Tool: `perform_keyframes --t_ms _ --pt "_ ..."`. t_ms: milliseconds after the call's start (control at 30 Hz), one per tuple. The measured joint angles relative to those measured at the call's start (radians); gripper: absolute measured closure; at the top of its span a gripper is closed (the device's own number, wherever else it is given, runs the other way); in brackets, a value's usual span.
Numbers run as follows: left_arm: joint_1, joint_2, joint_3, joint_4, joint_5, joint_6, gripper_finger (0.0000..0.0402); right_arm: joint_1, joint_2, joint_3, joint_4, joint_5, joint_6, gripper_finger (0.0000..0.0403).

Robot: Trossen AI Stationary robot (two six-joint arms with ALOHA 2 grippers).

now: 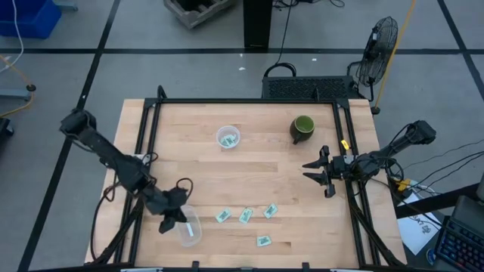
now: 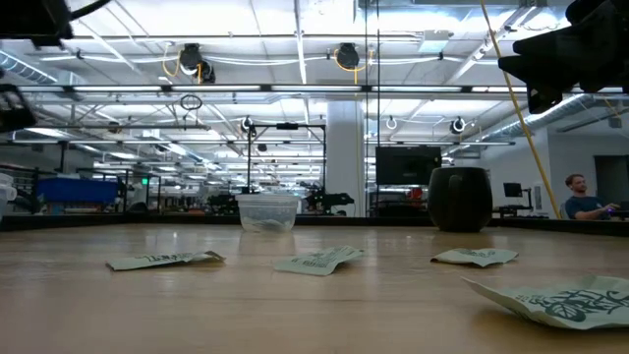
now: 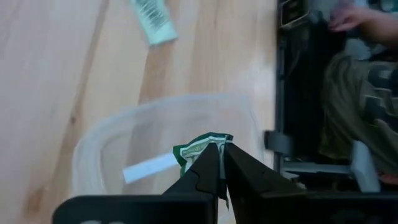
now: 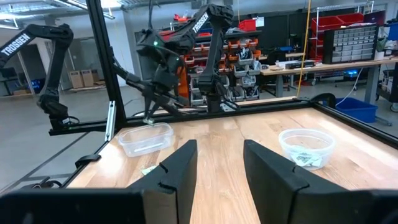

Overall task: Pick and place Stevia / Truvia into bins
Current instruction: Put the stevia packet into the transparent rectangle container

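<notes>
In the high view, the left arm reaches in a slant across the table (image 1: 249, 162), and the left end effector (image 1: 171, 217) hangs just over the oval tub (image 1: 190, 227) at the near left corner. The right arm is folded at the right edge, and the right end effector (image 1: 318, 172) waits there with its fingers apart, holding nothing. Four sachets (image 1: 246, 216) lie flat on the wood just beside the oval tub, on its right. The round cup (image 1: 228, 137) stands farther back, with the dark green mug (image 1: 302, 128) to its right.

In the low view, the sachets (image 2: 317, 262) lie flat in front, and the round cup (image 2: 267, 212) and the mug (image 2: 460, 199) stand behind them.

In the left wrist view, the left end effector (image 3: 219, 167) is closed on a green and white sachet (image 3: 198, 147), held above the oval tub (image 3: 99, 146). Only a white strip shows inside it.

In the right wrist view, the right end effector (image 4: 219, 165) is open; the oval tub (image 4: 145, 138) and the round cup (image 4: 306, 148), with sachets inside, stand ahead.
</notes>
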Motion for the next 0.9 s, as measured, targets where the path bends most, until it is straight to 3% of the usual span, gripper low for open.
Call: perform_keyframes --t_ms 200,500,900 --pt "-0.067 0.036 0.000 0.012 -0.082 -0.022 0.0394 0.000 0.000 0.000 0.000 0.000 0.000 0.0280" --pt "-0.059 0.143 0.000 0.028 -0.097 -0.058 0.0339 0.000 0.000 0.000 0.000 0.000 0.000 0.0280" --pt "-0.053 0.149 0.000 0.089 -0.151 -0.056 0.0330 0.000 0.000 0.000 0.000 0.000 0.000 0.0280"
